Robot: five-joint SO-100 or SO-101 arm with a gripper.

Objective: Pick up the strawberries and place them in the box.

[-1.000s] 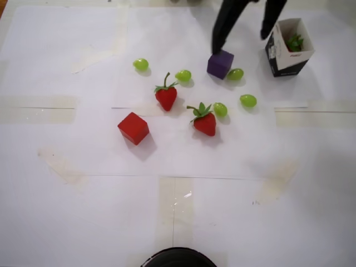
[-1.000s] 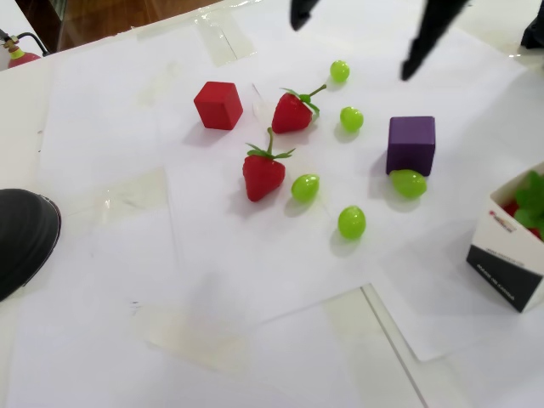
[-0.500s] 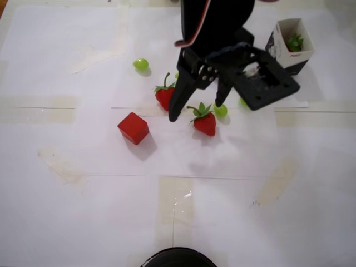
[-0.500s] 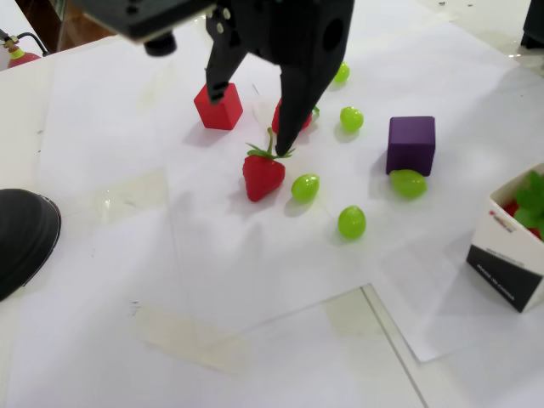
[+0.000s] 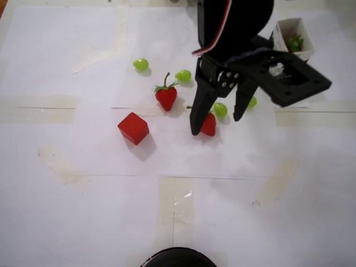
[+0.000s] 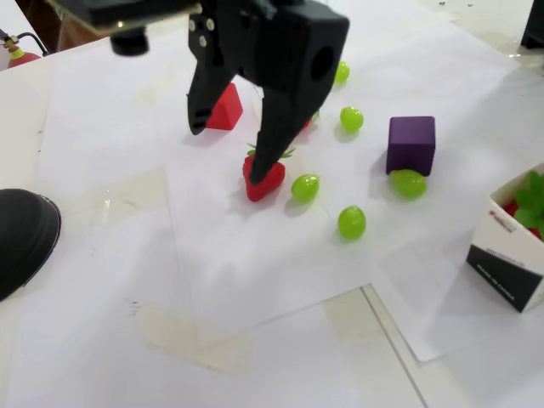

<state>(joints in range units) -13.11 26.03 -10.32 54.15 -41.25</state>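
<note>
My black gripper [image 5: 217, 124] is open, jaws pointing down over the white paper. One fingertip [image 5: 195, 131] is right beside a red strawberry [image 5: 209, 124]; in the fixed view that fingertip [image 6: 258, 172] overlaps the strawberry [image 6: 268, 182]. A second strawberry [image 5: 166, 95] lies to the left in the overhead view; in the fixed view the gripper [image 6: 228, 151] mostly hides it. The box [image 5: 302, 28] stands at the top right and holds a strawberry with a green top [image 5: 294, 42]. In the fixed view the box [image 6: 507, 257] is at the right edge.
A red cube [image 5: 133, 128] [image 6: 225, 109] lies left of the strawberries in the overhead view. Several green grapes are scattered about, one [image 5: 220, 109] [image 6: 305, 187] close to the gripper. A purple cube [image 6: 411, 144] stands near the box. A black round object [image 5: 178, 258] [image 6: 21, 238] sits at the table edge.
</note>
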